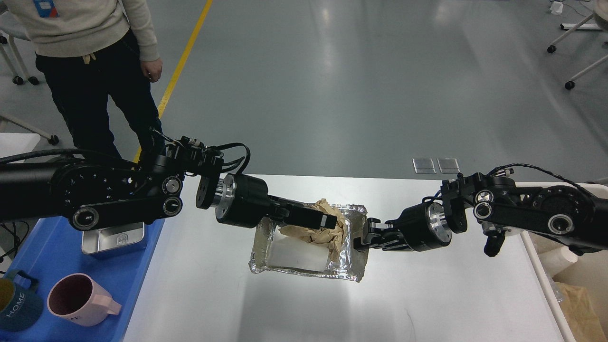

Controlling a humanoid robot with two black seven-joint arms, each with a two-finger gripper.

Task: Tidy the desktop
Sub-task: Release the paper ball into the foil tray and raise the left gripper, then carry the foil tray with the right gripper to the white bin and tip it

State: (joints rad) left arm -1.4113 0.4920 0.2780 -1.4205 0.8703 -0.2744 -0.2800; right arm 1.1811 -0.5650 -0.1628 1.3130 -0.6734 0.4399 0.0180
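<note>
A crumpled foil tray [304, 274] is held up in the air over the white desktop [427, 294]. Inside it lie a white block [297, 256] and a crumpled wad of brown paper [330, 236]. My left gripper [327, 221] reaches in from the left, low over the tray, and looks shut on the brown paper, which bunches around its tip. From the right, my right gripper [365, 236] is shut on the tray's right rim. The paper hides the left fingertips in part.
A blue tray [137, 266] at the left edge holds a steel box [114, 240], a pink mug [78, 299] and a dark blue mug [16, 304]. A beige bin [546, 285] with a brown bag [582, 313] flanks the right edge. A person [95, 71] stands at the far left.
</note>
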